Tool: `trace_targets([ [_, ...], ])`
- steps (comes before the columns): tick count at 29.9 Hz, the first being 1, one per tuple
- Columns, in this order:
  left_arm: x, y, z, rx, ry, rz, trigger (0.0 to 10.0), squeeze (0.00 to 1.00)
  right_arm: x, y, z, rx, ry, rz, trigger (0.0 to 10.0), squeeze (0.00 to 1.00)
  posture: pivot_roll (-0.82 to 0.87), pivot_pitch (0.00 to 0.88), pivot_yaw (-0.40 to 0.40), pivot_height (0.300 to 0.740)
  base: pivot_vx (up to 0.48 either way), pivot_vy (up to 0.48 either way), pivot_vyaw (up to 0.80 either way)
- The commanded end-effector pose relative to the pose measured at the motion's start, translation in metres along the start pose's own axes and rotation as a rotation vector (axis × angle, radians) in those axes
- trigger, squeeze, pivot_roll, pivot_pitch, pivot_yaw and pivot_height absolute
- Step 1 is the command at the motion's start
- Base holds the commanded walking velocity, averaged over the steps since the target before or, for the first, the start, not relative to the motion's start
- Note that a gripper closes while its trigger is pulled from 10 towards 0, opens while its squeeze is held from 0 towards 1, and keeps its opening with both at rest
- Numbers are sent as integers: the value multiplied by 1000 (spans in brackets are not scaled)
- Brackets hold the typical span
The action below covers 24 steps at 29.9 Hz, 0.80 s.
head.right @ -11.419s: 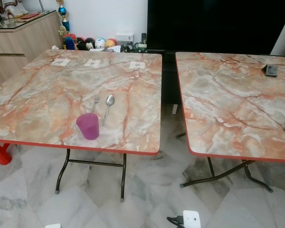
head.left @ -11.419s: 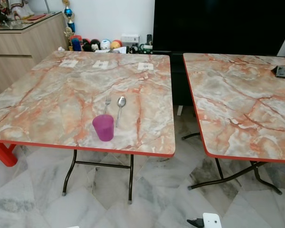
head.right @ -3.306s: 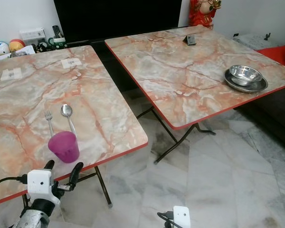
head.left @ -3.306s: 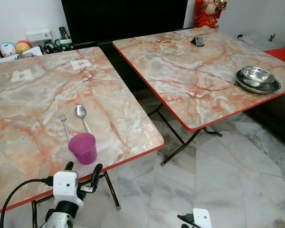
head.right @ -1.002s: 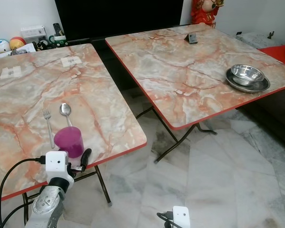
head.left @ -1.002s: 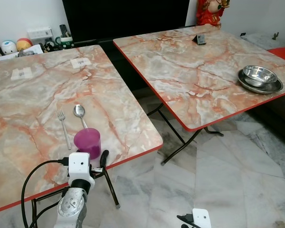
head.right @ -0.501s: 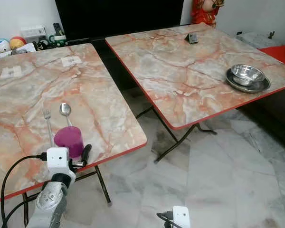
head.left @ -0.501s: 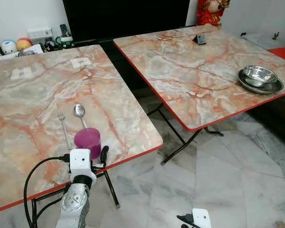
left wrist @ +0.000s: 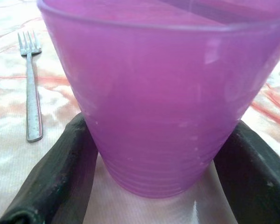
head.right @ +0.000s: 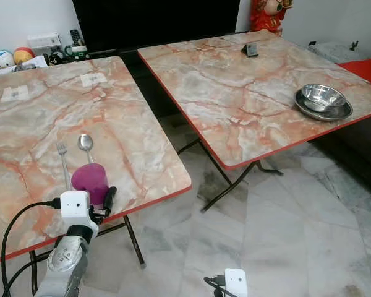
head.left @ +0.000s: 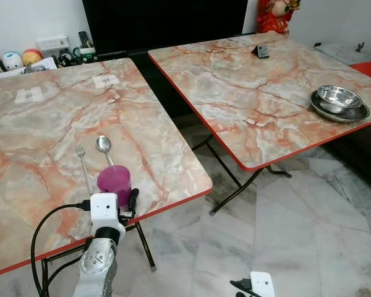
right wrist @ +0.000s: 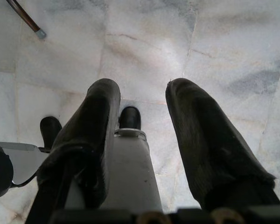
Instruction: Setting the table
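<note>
Left table (head.left: 43,130): fork (head.left: 82,162), spoon (head.left: 104,148), purple cup (head.left: 114,182).

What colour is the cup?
The cup is purple, seen best in the left wrist view.

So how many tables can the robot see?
2. The left table holds the purple cup, fork and spoon. The right table holds a steel bowl on a plate. More may stand outside the picture.
</note>
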State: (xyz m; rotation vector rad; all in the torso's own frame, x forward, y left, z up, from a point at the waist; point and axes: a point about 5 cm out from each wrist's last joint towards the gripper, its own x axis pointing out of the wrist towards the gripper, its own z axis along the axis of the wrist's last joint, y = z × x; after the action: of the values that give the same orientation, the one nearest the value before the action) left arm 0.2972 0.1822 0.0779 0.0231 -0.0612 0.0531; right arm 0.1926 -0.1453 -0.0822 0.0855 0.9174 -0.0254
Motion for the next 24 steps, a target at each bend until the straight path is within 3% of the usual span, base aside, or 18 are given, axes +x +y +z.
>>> trace_targets([
  [1,-1,-1,-4,4,9,2,0,0,-1,-1,-6,-7,24,-3,10000,0,50,100,-29,740,0,0,0],
  [11,-3,0,-2,1,0,-3,0,0,-1,-1,-6,-9,26,-3,10000,0,51,102,-30,740,0,0,0],
  [24,-10,15,29,16,-116,-12,0,0,-1,-1,-6,-8,24,-3,10000,0,58,101,-27,740,0,0,0],
])
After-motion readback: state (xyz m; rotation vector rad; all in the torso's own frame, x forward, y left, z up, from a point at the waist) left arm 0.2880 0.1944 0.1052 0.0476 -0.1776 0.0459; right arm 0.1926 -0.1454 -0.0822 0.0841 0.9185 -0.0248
